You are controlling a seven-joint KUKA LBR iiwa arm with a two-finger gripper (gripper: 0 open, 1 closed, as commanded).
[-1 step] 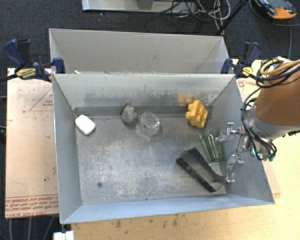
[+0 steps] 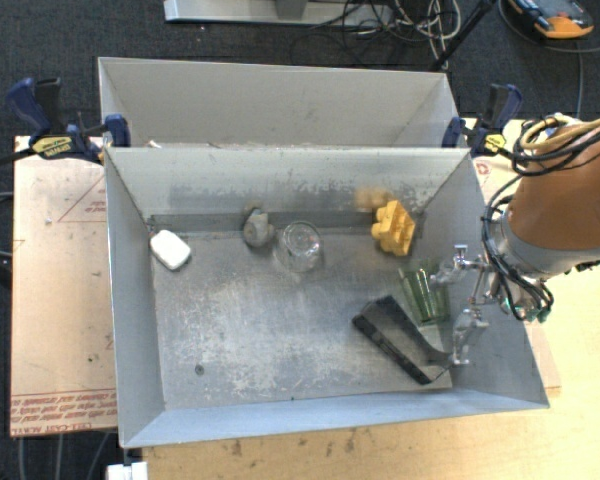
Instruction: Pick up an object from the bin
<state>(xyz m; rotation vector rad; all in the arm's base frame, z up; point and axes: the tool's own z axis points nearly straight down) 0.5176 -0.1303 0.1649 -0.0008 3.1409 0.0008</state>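
- Your gripper [image 2: 461, 308] is at the right side of the bin [image 2: 280, 368], over the sloped wall. Its two fingers are spread apart with nothing between them.
- The nearest things are a green see-through piece [image 2: 422, 294], just to its left, and a black flat bar [image 2: 392, 336] a bit nearer.
- Watch out: these two lie very close (they look like they touch), so closing on one could push the other or catch both.
- The wall is close too, so a finger could bump it going down.
- The black flat bar lies low, so the fingers may slide off it.
- The yellow toy [image 2: 394, 226] sits close behind the green piece, and the clear cup [image 2: 299, 245] sits well apart, on the far side.
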